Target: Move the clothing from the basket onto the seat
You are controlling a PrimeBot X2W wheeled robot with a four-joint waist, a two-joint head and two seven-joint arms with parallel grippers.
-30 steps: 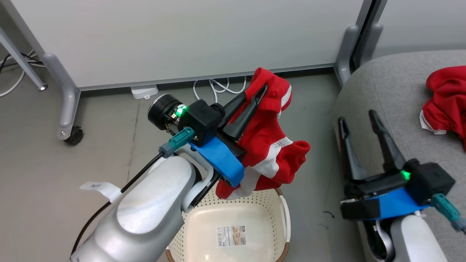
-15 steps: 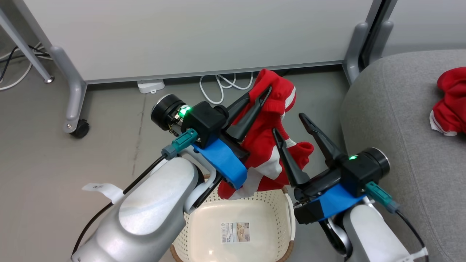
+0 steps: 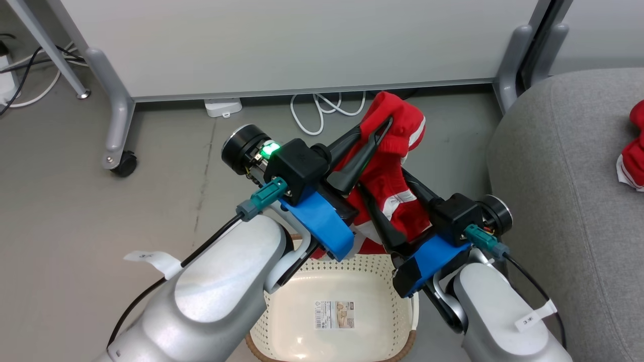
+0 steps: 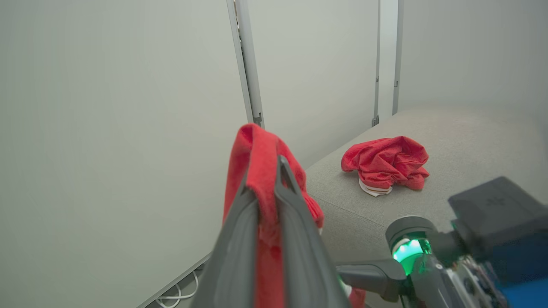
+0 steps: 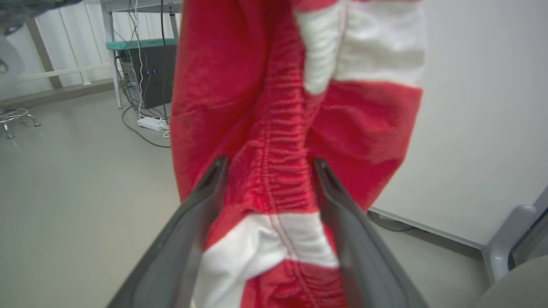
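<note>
left fingers clamped tight on striped red garment | right fingers spread wide astride its hanging fold | head view: garment dangles just above cream basket | left wrist view: second red garment crumpled on grey seat

The lower folds of the held garment are hidden behind the left hand and the right hand. The right hand's fingertips are partly lost against the red cloth, so whether they touch it cannot be told. In the right wrist view the cloth is blurred and cut by the top edge. The left forearm covers the left side of the basket, and the bottom edge cuts its near rim. Its label is too small to read. The right edge cuts the seat and the second garment.
</note>
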